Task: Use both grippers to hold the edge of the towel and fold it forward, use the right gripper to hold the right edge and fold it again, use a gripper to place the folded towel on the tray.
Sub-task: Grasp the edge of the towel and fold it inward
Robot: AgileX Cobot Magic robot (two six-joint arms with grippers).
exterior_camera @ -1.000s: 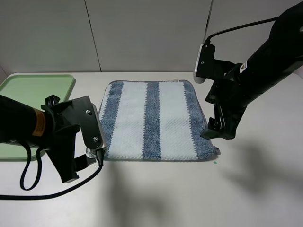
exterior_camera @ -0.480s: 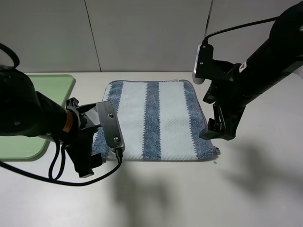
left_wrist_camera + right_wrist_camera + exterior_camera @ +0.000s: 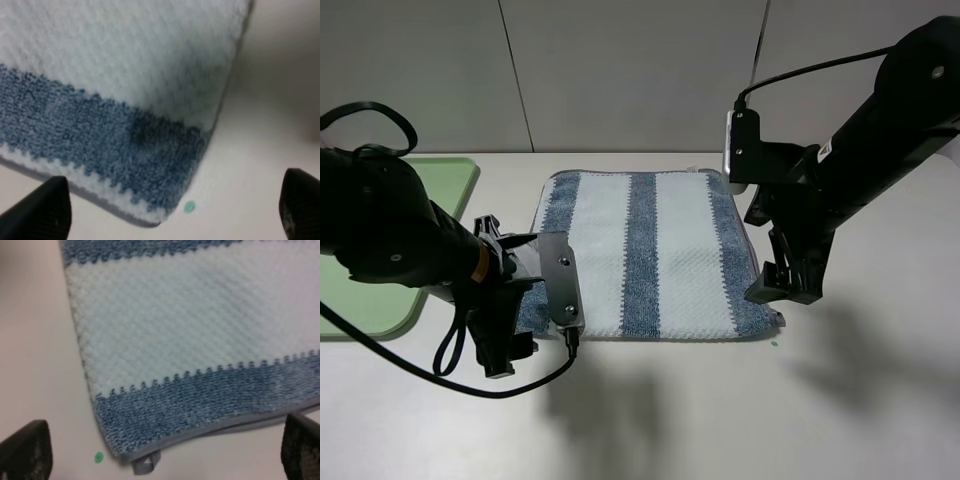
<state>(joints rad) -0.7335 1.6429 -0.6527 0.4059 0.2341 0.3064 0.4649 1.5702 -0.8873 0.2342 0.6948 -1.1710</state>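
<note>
The striped blue-grey and whitish towel [image 3: 645, 250] lies flat in the middle of the table, its grey hemmed edge [image 3: 650, 337] facing the front. My left gripper [image 3: 502, 345] hangs open just off the towel's front-left corner. In the left wrist view that corner [image 3: 150, 200] sits between the spread fingertips [image 3: 42, 210] of the left gripper [image 3: 170, 212]. My right gripper [image 3: 785, 285] stands open over the front-right corner. The right wrist view shows the right gripper [image 3: 162, 450] above the hem [image 3: 225, 426] and a small loop tag [image 3: 145, 463]. Neither holds anything. The pale green tray [image 3: 445, 180] lies at the far left, partly hidden by the left arm.
Small green dots mark the table by the towel's front corners [image 3: 775, 343] [image 3: 189, 207] [image 3: 98, 457]. A black cable [image 3: 450, 380] loops from the left arm onto the table in front. A grey wall stands behind the table.
The left arm has lowered at the towel's front-left corner. The right arm has shifted only slightly. Both grippers stay open.
</note>
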